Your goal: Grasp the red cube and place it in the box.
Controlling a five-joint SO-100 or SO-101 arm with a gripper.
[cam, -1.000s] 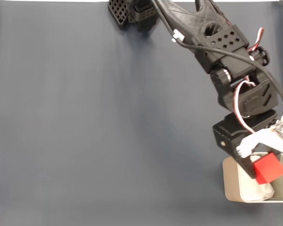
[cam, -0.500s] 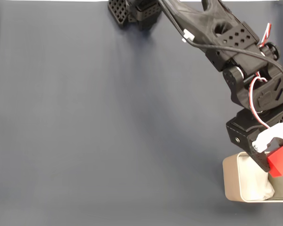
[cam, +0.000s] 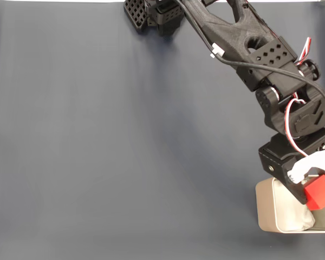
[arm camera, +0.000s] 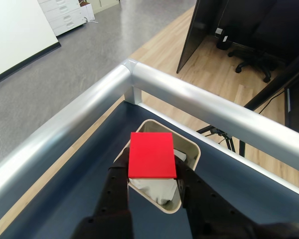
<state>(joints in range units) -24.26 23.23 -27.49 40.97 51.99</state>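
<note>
In the fixed view the arm (cam: 271, 81) swings first toward the right edge, then eases back slightly left and lower. The gripper (cam: 309, 187) carries the red cube (cam: 319, 192) from above the middle of the box (cam: 265, 208) out to above its right side, the cube now sitting a little lower than half a second ago.
</note>
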